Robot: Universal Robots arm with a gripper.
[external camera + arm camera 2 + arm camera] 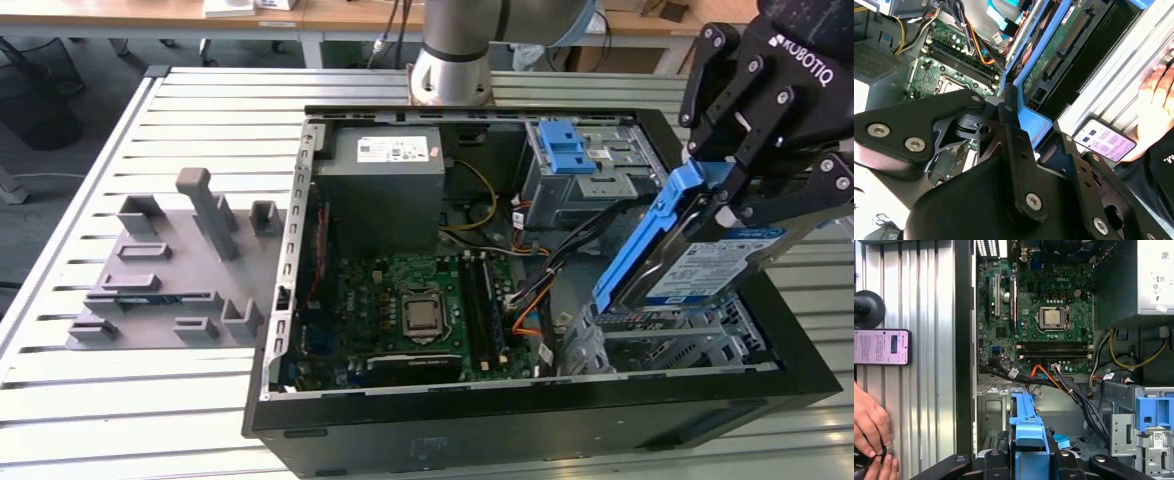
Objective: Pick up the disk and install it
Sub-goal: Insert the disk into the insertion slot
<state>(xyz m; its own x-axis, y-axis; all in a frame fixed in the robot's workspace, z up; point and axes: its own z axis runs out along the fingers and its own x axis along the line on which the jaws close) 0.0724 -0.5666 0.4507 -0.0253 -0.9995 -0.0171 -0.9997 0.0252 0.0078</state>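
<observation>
Pincer (745, 200) tight around one disk (710, 265), aslant above one open computer case (534, 430).

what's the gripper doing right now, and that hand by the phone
Gripper: shut on the disk, held on edge over the open computer case.
Person's hand: near the phone, grip cannot be told.
</observation>
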